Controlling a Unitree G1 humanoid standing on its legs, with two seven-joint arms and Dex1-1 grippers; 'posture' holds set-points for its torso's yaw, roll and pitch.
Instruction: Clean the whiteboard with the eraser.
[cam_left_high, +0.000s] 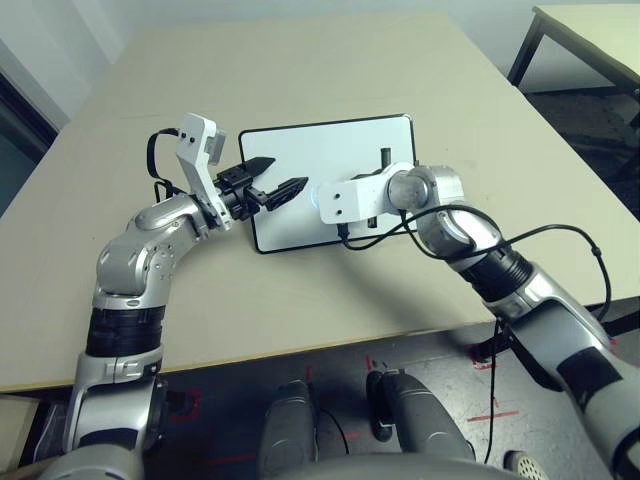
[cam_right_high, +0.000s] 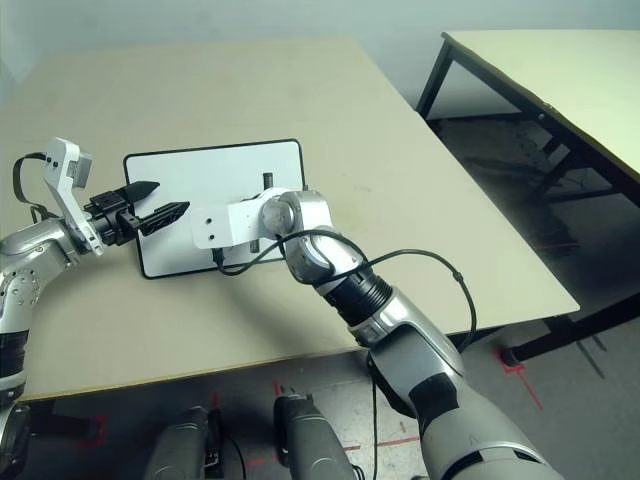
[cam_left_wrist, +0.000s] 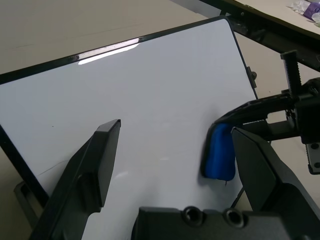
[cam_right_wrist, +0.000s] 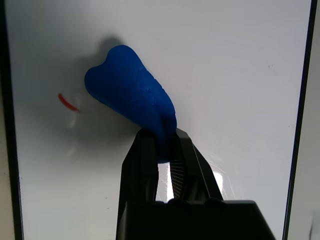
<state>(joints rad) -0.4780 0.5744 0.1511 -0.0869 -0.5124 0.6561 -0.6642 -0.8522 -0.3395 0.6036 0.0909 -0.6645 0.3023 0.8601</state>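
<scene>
The whiteboard (cam_left_high: 340, 145) stands tilted in the middle of the tan table. My right gripper (cam_right_wrist: 162, 145) is shut on the blue eraser (cam_right_wrist: 132, 100) and presses it bent against the board's surface. A short red mark (cam_right_wrist: 67, 102) with a faint smear sits on the board just beside the eraser. The left gripper (cam_left_high: 285, 173) hovers open over the board's left part with nothing between its fingers. Its wrist view shows the eraser (cam_left_wrist: 219, 157) close by one of its own fingers (cam_left_wrist: 265, 170), and the right gripper (cam_left_wrist: 235, 120) holding that eraser.
A black cable (cam_left_high: 560, 235) loops from my right forearm over the table's right side. A second table (cam_right_high: 560, 70) stands beyond a gap at the far right. The table's front edge (cam_left_high: 300, 345) runs just below both arms.
</scene>
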